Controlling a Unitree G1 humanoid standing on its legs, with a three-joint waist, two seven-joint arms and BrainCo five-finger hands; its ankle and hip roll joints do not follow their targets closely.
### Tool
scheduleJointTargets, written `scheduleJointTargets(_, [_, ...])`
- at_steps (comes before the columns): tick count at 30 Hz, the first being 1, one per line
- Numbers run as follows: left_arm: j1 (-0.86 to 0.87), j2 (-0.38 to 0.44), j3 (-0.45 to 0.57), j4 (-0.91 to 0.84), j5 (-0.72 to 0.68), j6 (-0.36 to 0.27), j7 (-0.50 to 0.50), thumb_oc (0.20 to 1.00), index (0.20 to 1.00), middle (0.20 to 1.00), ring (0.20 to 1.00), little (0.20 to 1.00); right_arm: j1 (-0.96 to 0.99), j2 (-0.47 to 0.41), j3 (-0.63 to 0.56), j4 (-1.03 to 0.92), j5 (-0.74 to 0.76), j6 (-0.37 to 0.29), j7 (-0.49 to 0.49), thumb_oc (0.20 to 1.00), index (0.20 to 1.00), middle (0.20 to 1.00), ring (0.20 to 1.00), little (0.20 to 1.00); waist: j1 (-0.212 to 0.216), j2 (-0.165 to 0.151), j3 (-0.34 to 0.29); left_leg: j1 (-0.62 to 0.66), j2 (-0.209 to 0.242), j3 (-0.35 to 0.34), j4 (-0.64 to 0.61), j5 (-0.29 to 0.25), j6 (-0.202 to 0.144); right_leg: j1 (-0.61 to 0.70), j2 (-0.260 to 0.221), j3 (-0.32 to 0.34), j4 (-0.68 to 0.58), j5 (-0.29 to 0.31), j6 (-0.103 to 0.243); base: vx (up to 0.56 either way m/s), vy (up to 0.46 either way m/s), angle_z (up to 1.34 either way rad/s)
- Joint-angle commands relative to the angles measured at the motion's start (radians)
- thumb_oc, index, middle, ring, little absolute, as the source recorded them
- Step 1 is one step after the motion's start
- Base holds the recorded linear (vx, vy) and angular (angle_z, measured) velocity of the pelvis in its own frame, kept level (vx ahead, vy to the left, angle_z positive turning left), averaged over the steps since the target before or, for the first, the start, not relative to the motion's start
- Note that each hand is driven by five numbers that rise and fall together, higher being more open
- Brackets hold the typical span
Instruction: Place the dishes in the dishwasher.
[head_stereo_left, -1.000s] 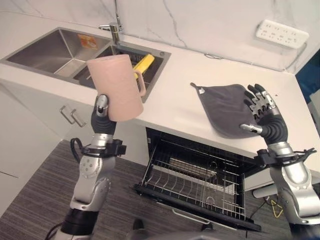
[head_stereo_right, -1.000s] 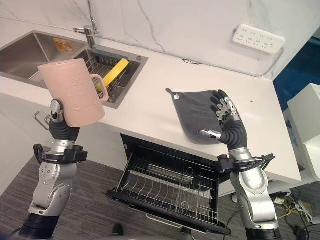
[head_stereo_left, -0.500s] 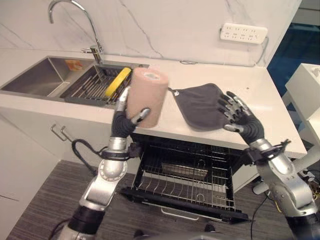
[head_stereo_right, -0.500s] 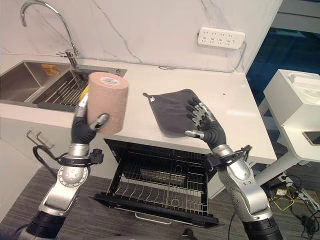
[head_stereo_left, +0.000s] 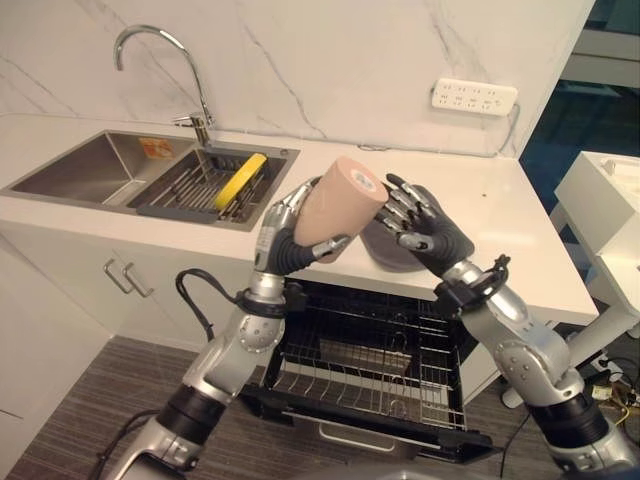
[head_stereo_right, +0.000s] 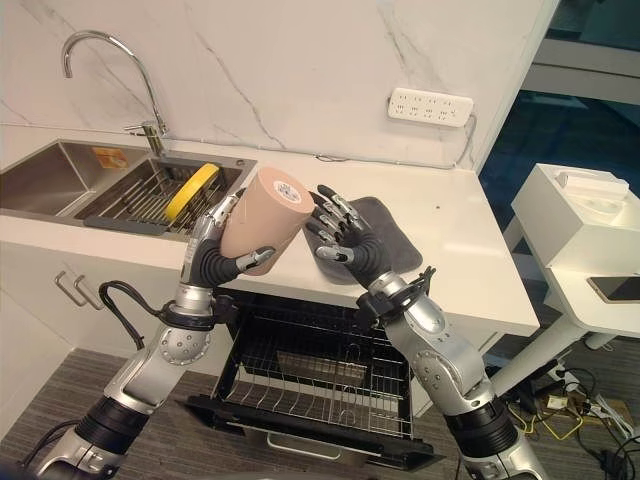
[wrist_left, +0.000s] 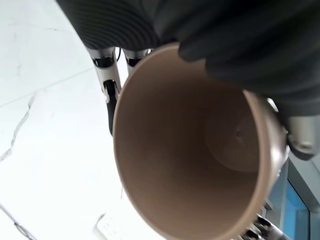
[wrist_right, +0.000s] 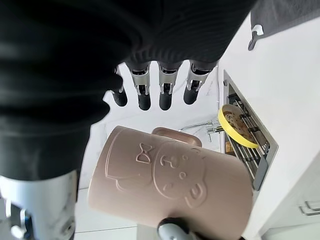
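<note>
Left hand (head_stereo_left: 288, 236) fingers curled round the pink mug (head_stereo_left: 334, 202), held tilted above the open dishwasher rack (head_stereo_left: 385, 360). Right hand (head_stereo_left: 425, 225) at the mug's 3 o'clock, fingers spread, just beside its base. Judgement: close the right hand firmly before the left lets go; lower the mug mouth-down between the rack tines.

The sink (head_stereo_left: 110, 180) sits at the table's (head_stereo_left: 500, 215) left end, a plate (head_stereo_left: 240, 168) in its rack. Above the table's front edge the left robot hand (head_stereo_left: 290, 235) holds the mug (head_stereo_left: 335, 200) — the right robot hand (head_stereo_left: 420, 220) just beside it, over the cloth (head_stereo_right: 385, 230). Below, the dishwasher rack (head_stereo_left: 380, 365) stands pulled out.
</note>
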Motion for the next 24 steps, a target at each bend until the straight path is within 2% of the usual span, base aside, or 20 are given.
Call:
scheduleJointTargets(1, [-0.142,0.030,-0.026,0.032,0.045,-0.030,0.036,0.200,0.200,0.200,0.200,0.200,-0.109,0.020,-0.044,-0.032,0.057,-0.018,-0.014,1.000,1.000,1.000,1.000,1.000,0.009,-0.012,0.006,0.035,0.015,0.004,0.001,-0.067,0.008,0.036,-0.051,0.012,0.001,-0.070,0.018,0.00,0.000,0.00])
scheduleJointTargets(8, [-0.171,0.023,-0.059,0.044,0.046,-0.029,0.032,0.200,0.200,0.200,0.200,0.200,-0.153,0.061,-0.010,0.000,0.090,-0.003,-0.054,1.000,1.000,1.000,1.000,1.000,0.019,-0.012,0.003,0.037,0.019,0.000,0.001,-0.067,0.008,0.041,-0.053,0.004,0.001,-0.072,0.019,0.00,0.000,0.00])
scheduleJointTargets(24, [-0.193,0.016,-0.091,0.015,0.038,-0.006,-0.009,0.200,0.200,0.200,0.200,0.200,-0.209,0.087,0.009,0.007,-0.026,-0.007,-0.084,1.000,1.000,1.000,1.000,1.000,0.027,-0.008,-0.002,0.039,0.020,-0.002,0.001,-0.075,0.006,0.050,-0.053,-0.003,0.001,-0.084,0.020,-0.01,0.000,0.00])
